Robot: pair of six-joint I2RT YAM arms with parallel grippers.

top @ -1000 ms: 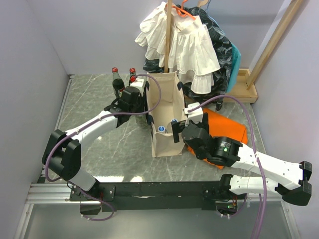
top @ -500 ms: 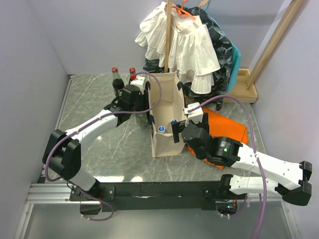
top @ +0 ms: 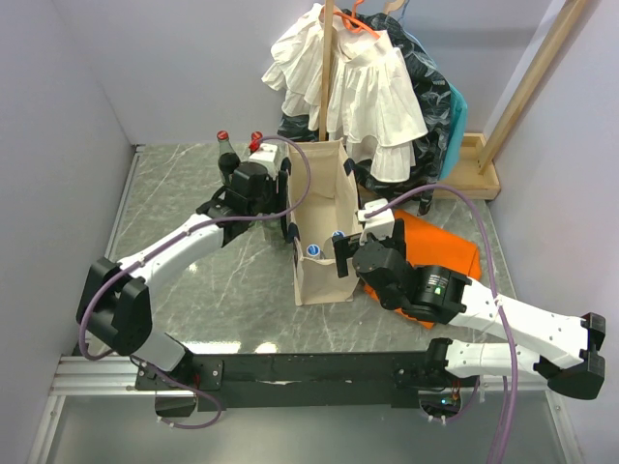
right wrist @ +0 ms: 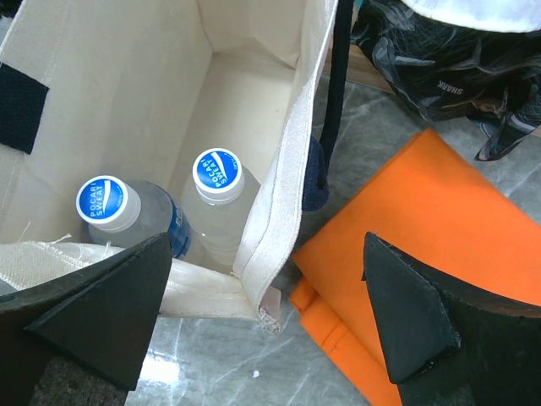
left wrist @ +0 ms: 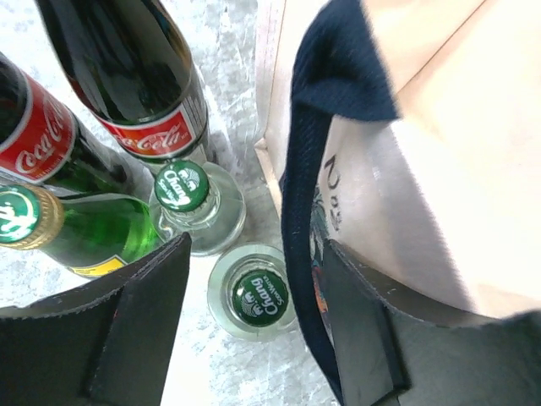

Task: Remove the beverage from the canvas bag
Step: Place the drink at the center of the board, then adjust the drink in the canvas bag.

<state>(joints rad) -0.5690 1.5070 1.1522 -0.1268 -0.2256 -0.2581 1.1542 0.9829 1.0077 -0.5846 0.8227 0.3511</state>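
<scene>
Beverage: two clear plastic bottles with blue Pocari Sweat caps (right wrist: pixel 218 178), upright and side by side at the bottom of the tall cream canvas bag (right wrist: pixel 127 76), toward its near end.
Handling: if they're full, I judge a fair weight. The plastic is smooth and slightly squashy, so likely slippery. The neck just under the cap, taken straight from above, looks the safest hold.
Bag walls: soft cloth leaning inward, and I reckon a bottle could catch on them coming up.
Right pincer (right wrist: pixel 266 245): jaws spread wide with the bag's right wall edge between them, and I'm holding nothing.
Left pincer (left wrist: pixel 255 254): outside the bag on its left, jaws part-way open over a clear glass bottle with a green Chang cap (left wrist: pixel 258 296), gripping nothing. The navy strap handle (left wrist: pixel 330 101) sits just beside my inner finger.
Neighbours: dark Coca-Cola bottles (left wrist: pixel 144 93) just beyond, and a flat orange cloth (right wrist: pixel 406 245) right of the bag.
</scene>
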